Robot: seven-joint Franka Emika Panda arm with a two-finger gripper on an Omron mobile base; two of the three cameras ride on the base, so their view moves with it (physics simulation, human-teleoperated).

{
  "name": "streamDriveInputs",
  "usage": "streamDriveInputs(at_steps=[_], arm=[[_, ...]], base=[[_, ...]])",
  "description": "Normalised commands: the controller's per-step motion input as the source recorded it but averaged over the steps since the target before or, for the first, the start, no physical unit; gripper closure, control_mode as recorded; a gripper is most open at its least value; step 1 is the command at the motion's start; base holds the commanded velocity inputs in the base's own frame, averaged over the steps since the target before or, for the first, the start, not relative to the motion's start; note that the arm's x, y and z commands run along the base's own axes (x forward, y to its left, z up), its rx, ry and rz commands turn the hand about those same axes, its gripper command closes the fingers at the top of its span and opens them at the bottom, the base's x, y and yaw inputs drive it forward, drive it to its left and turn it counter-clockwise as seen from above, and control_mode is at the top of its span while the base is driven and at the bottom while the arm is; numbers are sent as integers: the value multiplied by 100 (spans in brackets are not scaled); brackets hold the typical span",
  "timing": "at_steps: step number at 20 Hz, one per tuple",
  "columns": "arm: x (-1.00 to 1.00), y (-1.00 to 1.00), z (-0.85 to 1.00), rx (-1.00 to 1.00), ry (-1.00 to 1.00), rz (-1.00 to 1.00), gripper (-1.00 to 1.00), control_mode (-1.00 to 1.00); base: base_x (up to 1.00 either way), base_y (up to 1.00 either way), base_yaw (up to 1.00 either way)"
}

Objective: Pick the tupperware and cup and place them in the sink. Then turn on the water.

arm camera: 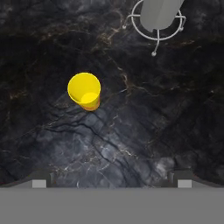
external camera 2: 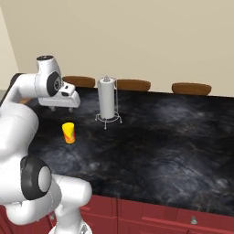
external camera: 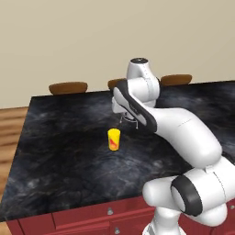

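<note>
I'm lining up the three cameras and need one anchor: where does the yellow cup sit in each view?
Left base view: the cup stands upright on the dark counter, just left of centre, below the arm's hand.
Right base view: it stands at the left, below the hand.
Hand view: seen from above, left of centre in the upper half.
Shared landmark: the paper towel holder, beside the cup, with its wire base showing at the top of the hand view.

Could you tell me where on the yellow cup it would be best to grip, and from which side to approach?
Probably across the cup near its rim, coming straight down: it stands upright with its mouth open on the black counter, clear of the paper towel holder. The open gripper hangs above it, off to one side.
</note>
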Motion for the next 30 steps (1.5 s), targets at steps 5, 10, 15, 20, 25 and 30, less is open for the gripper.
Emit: streamDriveInputs(at_steps=[5,10,15,20,25,30], arm=[[16,0,-13,0,2,0,-100,-100],[3,0,-26,1,7,0,-100,-100],[0,0,-24,2,5,0,-100,-100],[0,0,-12,1,1,0,-100,-100],[0,0,-15,0,0,0,-100,-100],[0,0,-15,0,0,0,-100,-100]], base=[[0,0,0],[0,0,0],[0,0,0],[0,0,0],[0,0,0],[0,0,0]])
